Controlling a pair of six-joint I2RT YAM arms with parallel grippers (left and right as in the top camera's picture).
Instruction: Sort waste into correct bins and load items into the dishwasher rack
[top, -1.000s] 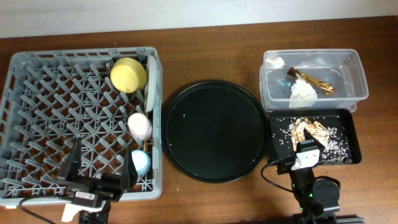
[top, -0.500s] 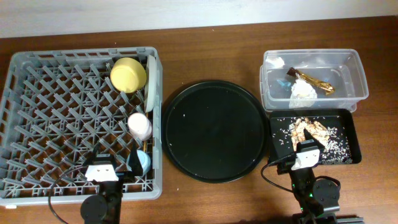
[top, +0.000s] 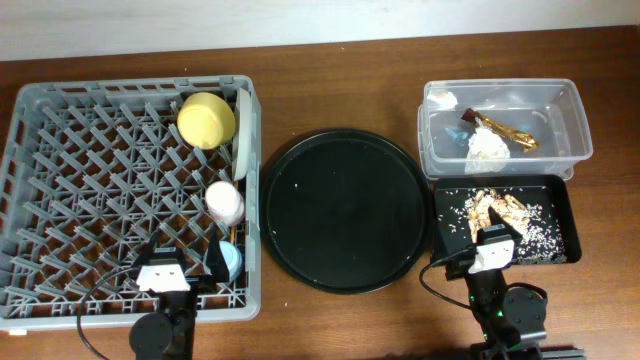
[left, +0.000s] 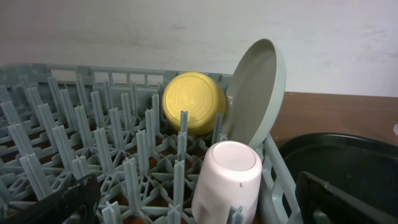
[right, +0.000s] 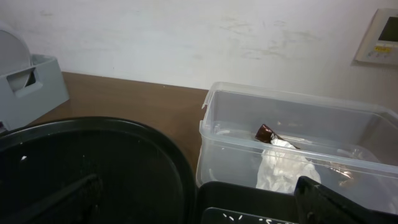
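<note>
One grey rack holds dishes: plate on edge against rack wall, likely stiff, slick, take by rim; yellow bowl beside it; pink cup, likely light, pinch across sides. Both spread wide, empty: left gripper, right gripper.

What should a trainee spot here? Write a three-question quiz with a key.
1. True or false: the plate lies flat in the rack.
2. The wrapper lies in: A) the tub; B) the round tray; C) the rack.
3. Which is nearer the bowl: the pink cup or the blue cup?

Key: 1 false, it stands on edge; 2 A; 3 pink cup.
</note>
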